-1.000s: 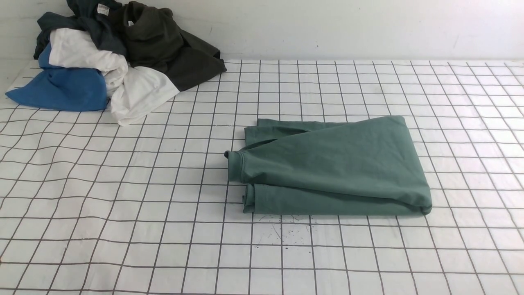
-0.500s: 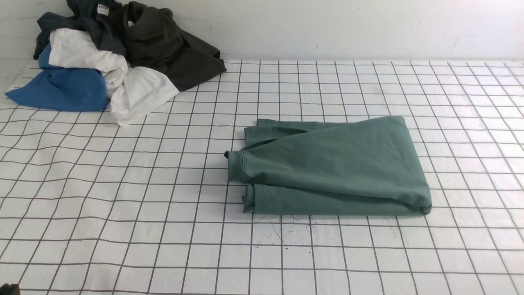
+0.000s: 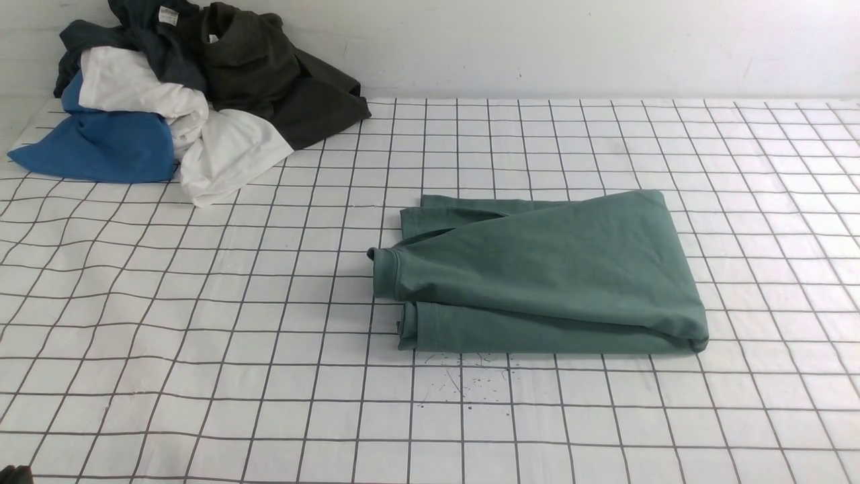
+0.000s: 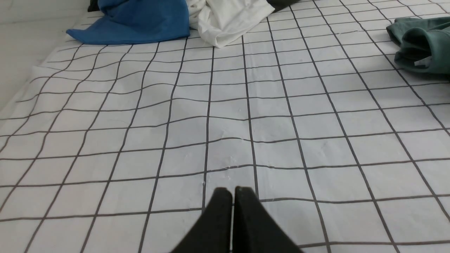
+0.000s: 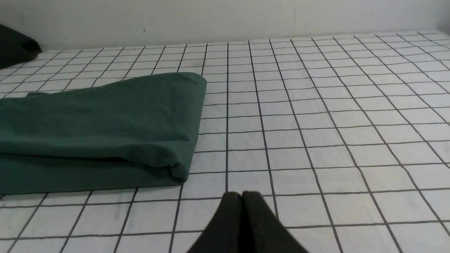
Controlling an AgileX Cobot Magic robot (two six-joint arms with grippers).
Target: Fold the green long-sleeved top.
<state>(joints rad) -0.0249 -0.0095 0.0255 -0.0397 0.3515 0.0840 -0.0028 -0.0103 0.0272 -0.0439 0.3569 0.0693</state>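
Observation:
The green long-sleeved top point(image 3: 544, 275) lies folded into a compact rectangle right of centre on the gridded cloth, a cuffed edge sticking out at its left side. No logo shows. In the left wrist view the top point(image 4: 422, 45) is far off, and my left gripper point(image 4: 232, 191) hovers shut and empty over bare cloth. In the right wrist view the folded top point(image 5: 98, 130) lies close by, and my right gripper point(image 5: 242, 195) is shut and empty just off its corner. Neither gripper touches the top; only a dark sliver of the left arm point(image 3: 13, 474) shows in the front view.
A pile of other clothes sits at the back left: a blue garment point(image 3: 101, 144), a white one point(image 3: 215, 151), a dark olive-black one point(image 3: 282, 81) and a dark teal one with a white label point(image 3: 154, 27). A wall point(image 3: 537, 47) borders the far edge. Small dark specks point(image 3: 463, 383) mark the cloth.
A dark sliver of the left arm has come into the front view's bottom left corner. The top has not moved.

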